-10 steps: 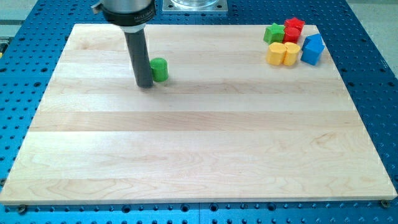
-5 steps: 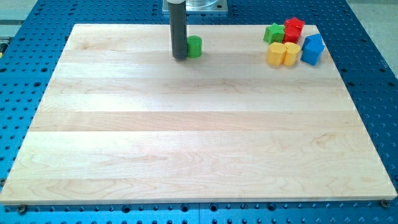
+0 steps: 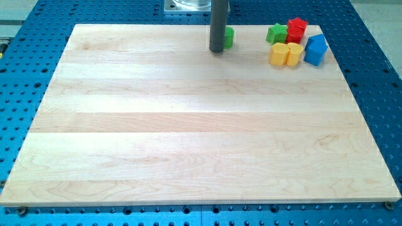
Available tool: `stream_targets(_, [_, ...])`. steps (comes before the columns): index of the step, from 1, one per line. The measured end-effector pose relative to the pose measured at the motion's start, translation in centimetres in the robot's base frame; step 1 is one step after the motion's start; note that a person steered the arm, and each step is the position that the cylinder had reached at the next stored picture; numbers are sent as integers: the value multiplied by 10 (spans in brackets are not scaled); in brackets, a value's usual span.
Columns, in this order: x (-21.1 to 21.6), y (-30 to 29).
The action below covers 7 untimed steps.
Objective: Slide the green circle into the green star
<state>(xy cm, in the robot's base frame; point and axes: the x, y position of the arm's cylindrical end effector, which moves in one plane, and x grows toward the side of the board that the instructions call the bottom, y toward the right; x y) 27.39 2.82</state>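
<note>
The green circle (image 3: 228, 37) sits near the top edge of the wooden board (image 3: 201, 138), partly hidden behind my rod. My tip (image 3: 217, 51) rests on the board just left of the circle, touching its left side. The green star (image 3: 276, 33) lies at the view's top right, about a block's width or more to the right of the circle, at the left end of a cluster of blocks.
Beside the green star sit a red star (image 3: 297, 26), a red block (image 3: 294, 36), a yellow block (image 3: 278, 54), a yellow hexagon (image 3: 293, 54) and a blue block (image 3: 316, 50). The board's top edge lies close above the circle.
My tip and the green circle have moved to the right and toward the view's top, from the board's upper left to its upper middle, closer to the green star.
</note>
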Motion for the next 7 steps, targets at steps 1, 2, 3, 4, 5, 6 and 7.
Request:
stream_targets(1, [-3, -42])
stream_targets(2, [-10, -57])
stream_targets(3, [-23, -22])
stream_targets(4, [-42, 37])
stream_targets(5, [-43, 43])
stream_targets(6, [-47, 54])
stream_targets(7, [-44, 69])
